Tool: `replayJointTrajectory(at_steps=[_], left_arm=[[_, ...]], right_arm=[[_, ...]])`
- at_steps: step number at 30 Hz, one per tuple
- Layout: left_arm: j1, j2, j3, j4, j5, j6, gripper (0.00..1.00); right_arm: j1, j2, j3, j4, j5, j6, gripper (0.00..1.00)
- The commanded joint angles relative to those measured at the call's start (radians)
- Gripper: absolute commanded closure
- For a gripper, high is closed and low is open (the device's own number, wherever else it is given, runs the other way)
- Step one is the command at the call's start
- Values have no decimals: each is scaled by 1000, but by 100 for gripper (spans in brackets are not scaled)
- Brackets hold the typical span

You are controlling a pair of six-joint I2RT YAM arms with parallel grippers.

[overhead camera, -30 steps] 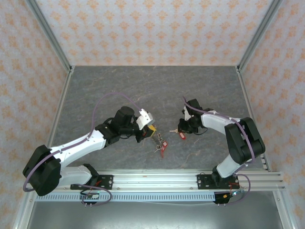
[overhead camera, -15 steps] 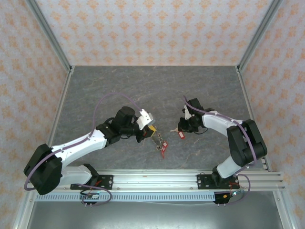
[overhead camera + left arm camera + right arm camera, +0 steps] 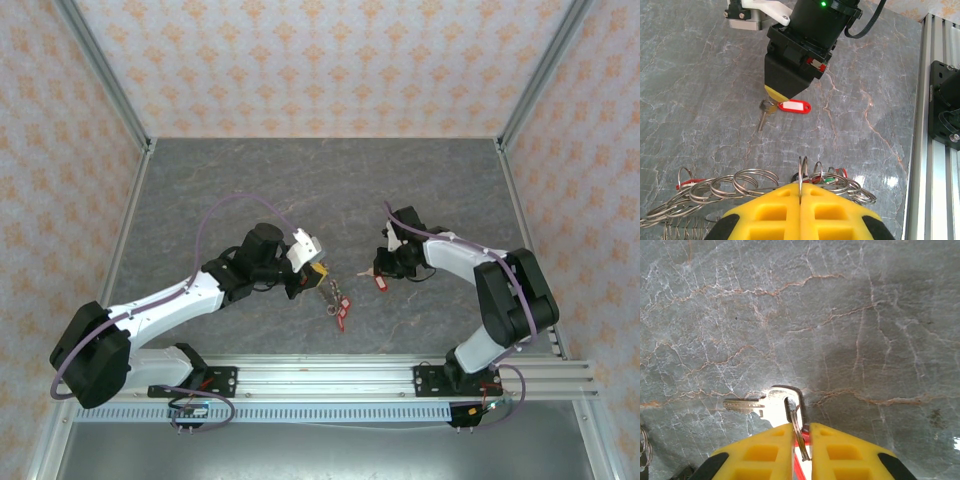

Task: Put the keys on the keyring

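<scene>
The left end effector, jaws shut, pinches the keyring above the table, red-tagged keys already hanging from it. The right end effector, jaws narrow, nips the small ring of a loose key lying on the table; threading it is left.

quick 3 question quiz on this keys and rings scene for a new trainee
1. True or false: the left gripper is shut on the bunch of rings.
2. What colour is the tag beside the silver key? A green, B red, C blue.
3. Fill in: the right gripper pinches the silver key's small ____.
Key: 1 true; 2 B; 3 ring.
</scene>
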Motion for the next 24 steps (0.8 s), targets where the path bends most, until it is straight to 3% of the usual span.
replayJointTrajectory(at_steps=[1, 12, 24], left_arm=[[-9, -1, 20, 57, 6, -11, 100], [-11, -7, 20, 63, -14, -15, 100], [-11, -14, -10, 171, -13, -53, 100]], right_arm=[[0, 8, -1, 9, 13, -2, 86], [1, -127, -29, 44, 14, -39, 97], [3, -707, -336, 535, -123, -218, 100]])
